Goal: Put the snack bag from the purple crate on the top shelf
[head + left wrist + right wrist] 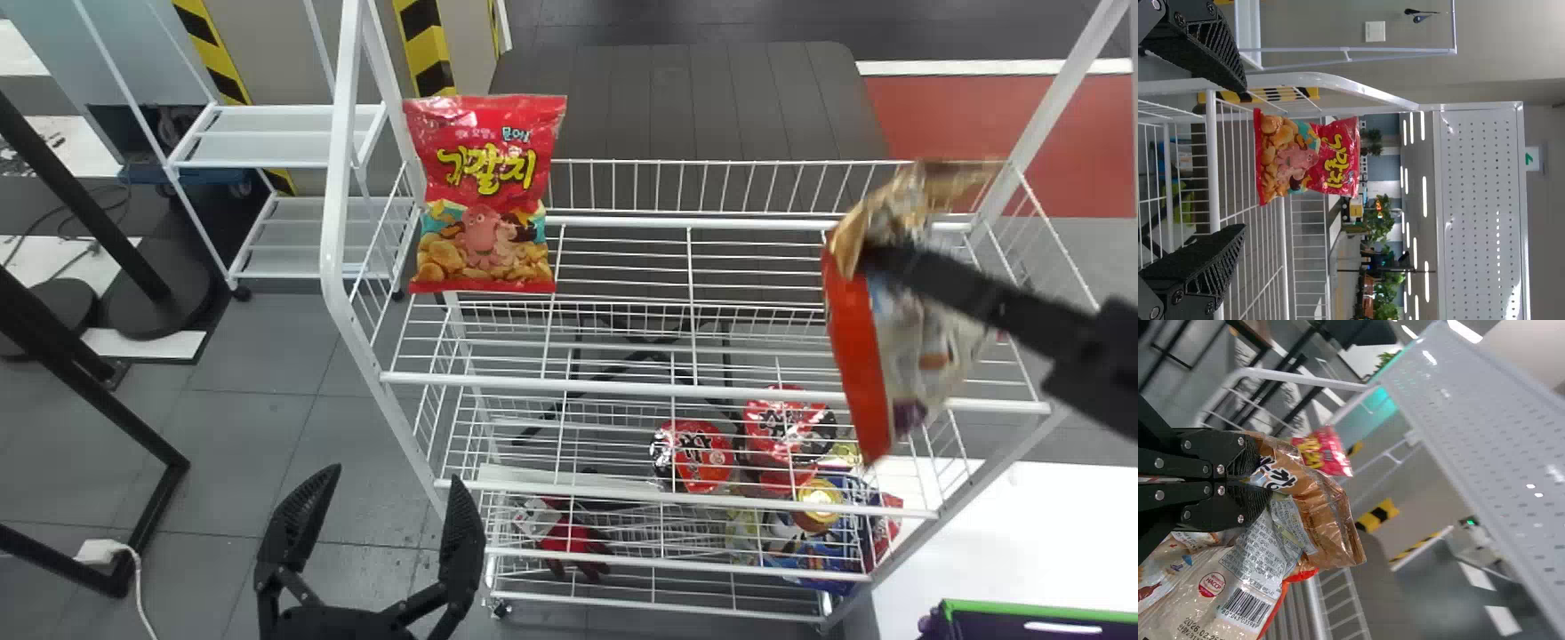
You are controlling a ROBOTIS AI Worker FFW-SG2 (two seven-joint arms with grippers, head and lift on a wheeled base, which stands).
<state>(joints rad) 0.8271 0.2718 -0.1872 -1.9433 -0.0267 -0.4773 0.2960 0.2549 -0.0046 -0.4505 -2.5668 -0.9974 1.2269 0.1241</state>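
My right gripper (876, 260) is shut on the upper part of a brown-and-red snack bag (925, 347), which hangs over the right side of the top wire shelf (622, 388). In the right wrist view, the fingers of my right gripper (1258, 483) pinch the crumpled bag (1321, 520), its printed back showing. My left gripper (394, 484) stands open and empty, low in front of the rack's left side. The left wrist view has my left gripper (1245, 160) with fingers wide apart. At bottom right, the purple crate (1040, 610) shows a green rim.
A red snack bag (483, 196) stands upright at the top shelf's left end. White posts (336, 178) and wire sides frame the shelf. Red-lidded cups (693, 455) and other packages lie on lower levels. A white table (1049, 533) is at the right.
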